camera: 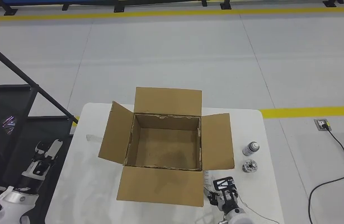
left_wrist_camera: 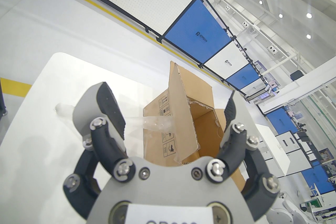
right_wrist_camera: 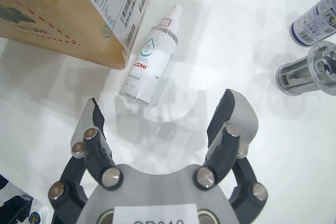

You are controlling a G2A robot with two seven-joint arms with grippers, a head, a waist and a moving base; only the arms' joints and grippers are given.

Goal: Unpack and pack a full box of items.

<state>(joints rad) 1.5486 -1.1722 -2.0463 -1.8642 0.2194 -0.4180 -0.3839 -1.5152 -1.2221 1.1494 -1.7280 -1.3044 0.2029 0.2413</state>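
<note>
Box [camera: 160, 187] empty: packing due. Left end effector [left_wrist_camera: 169, 96] wide; right end effector [right_wrist_camera: 160, 98] wide, should lower onto spray bottle [right_wrist_camera: 152, 59].

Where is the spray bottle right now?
In the right wrist view the spray bottle lies flat on the table beside the cardboard box corner, just ahead of the open right gripper.

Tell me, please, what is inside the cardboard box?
In the top view the cardboard box stands open, and only its bare brown floor shows. The strip just behind the near wall is hidden.
</note>
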